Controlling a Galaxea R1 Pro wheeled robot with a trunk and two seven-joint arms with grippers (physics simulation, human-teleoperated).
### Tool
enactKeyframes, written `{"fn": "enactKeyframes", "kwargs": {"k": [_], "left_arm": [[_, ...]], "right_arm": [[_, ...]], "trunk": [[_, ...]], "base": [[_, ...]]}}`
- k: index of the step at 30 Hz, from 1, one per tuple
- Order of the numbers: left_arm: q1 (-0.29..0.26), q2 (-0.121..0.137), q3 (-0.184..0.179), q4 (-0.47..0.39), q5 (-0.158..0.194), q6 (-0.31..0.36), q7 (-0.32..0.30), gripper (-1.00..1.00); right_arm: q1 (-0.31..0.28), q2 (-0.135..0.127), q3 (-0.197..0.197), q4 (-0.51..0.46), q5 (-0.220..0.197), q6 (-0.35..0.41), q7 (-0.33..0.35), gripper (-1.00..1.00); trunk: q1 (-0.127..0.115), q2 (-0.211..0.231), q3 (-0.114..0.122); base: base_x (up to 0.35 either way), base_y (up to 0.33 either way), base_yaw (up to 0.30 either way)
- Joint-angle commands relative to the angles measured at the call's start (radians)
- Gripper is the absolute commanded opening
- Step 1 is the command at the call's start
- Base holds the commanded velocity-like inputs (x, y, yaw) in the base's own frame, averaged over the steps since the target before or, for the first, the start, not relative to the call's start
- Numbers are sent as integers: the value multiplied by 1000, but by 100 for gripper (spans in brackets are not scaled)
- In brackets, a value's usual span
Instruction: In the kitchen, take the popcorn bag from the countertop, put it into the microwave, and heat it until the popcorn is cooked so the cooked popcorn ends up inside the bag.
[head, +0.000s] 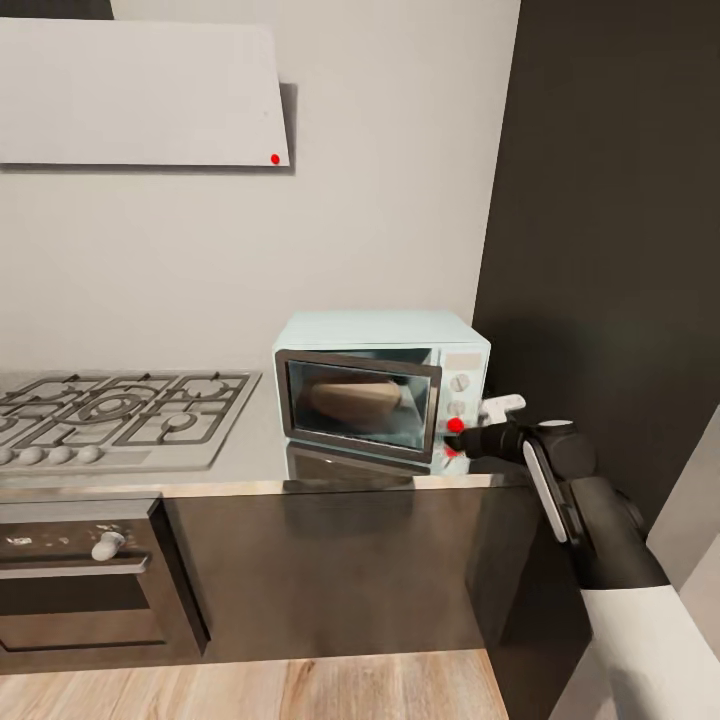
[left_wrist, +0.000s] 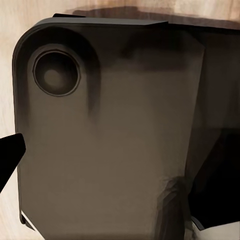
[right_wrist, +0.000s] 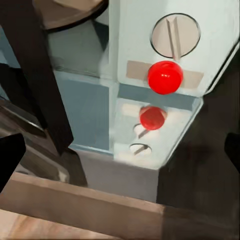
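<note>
The pale blue microwave (head: 380, 340) stands on the grey countertop (head: 250, 455) against a light beige wall. The tan popcorn bag (head: 355, 398) lies inside it, seen through the dark-framed glass door. A red indicator light (head: 456, 425) glows on the white control panel below the knobs. My right gripper (head: 463, 438) is right in front of that light, open and holding nothing. In the right wrist view the light (right_wrist: 165, 77) sits under a knob (right_wrist: 175, 35), with the right gripper (right_wrist: 120, 155) spread wide around the panel's lower corner. My left gripper (left_wrist: 117, 160) hangs over my own dark base.
A steel gas hob (head: 110, 410) lies left of the microwave, with a dark built-in oven (head: 80, 570) below it. A white hood (head: 140, 95) hangs above. A tall dark panel (head: 600, 250) closes off the right side. Wooden floor (head: 250, 685) runs along the cabinets.
</note>
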Motion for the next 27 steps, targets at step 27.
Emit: {"fn": "enactKeyframes", "kwargs": {"k": [27], "left_arm": [[0,0,2,-1,7,2,-3,100]], "right_arm": [[-1,-30,-22,-2,7,3,-105,100]], "trunk": [[0,0,-1]], "base": [[134,0,0]]}}
